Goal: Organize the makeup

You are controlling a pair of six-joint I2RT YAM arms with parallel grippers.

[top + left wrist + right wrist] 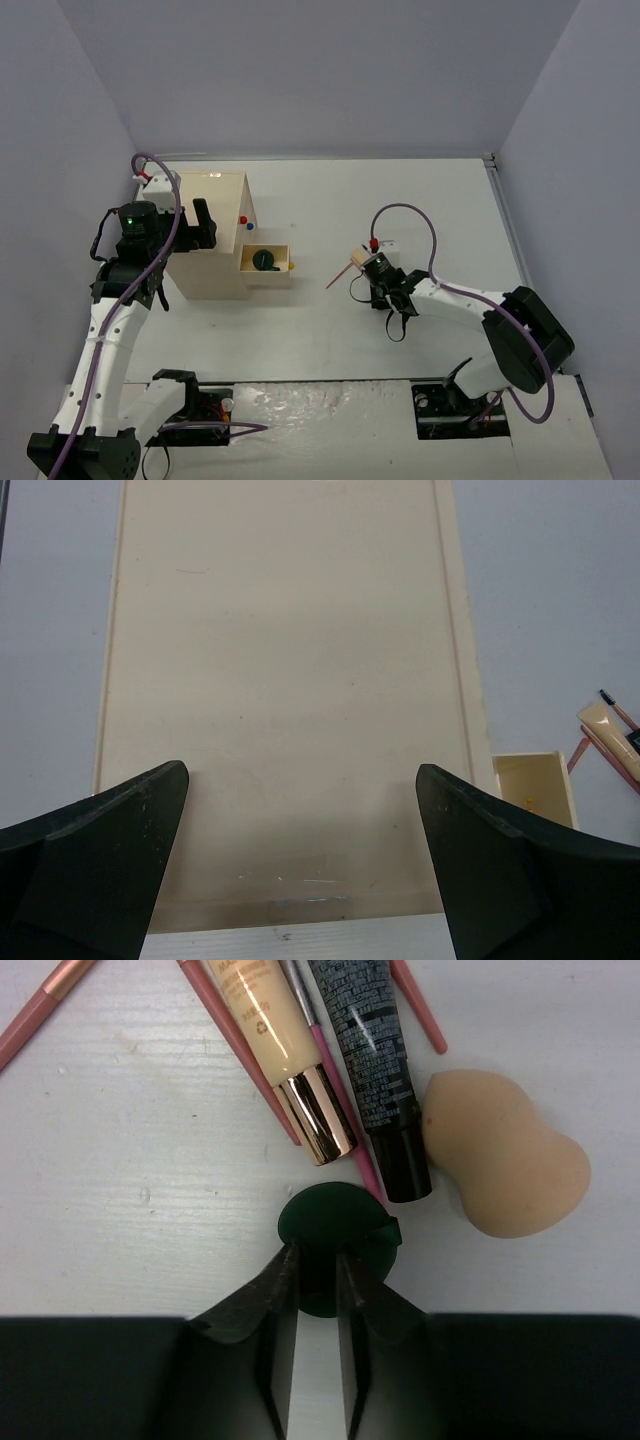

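My right gripper (pixel 318 1280) is clamped, seemingly just by the near rim, on the dark green round plastic compact (pixel 335 1222) at lower centre, so lifting may let it pivot loose or drag the touching thin pink pencil (pixel 366 1172).

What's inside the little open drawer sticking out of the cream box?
One dark green round compact lies in the open drawer. The rest of the cream box is covered by its top, so nothing inside shows.

Dark green round compact (pixel 335 1215), nipped by the right pincer (pixel 318 1260), lies beside a beige sponge (pixel 505 1165), two tubes (pixel 270 1040) and pink pencils (pixel 235 1045)
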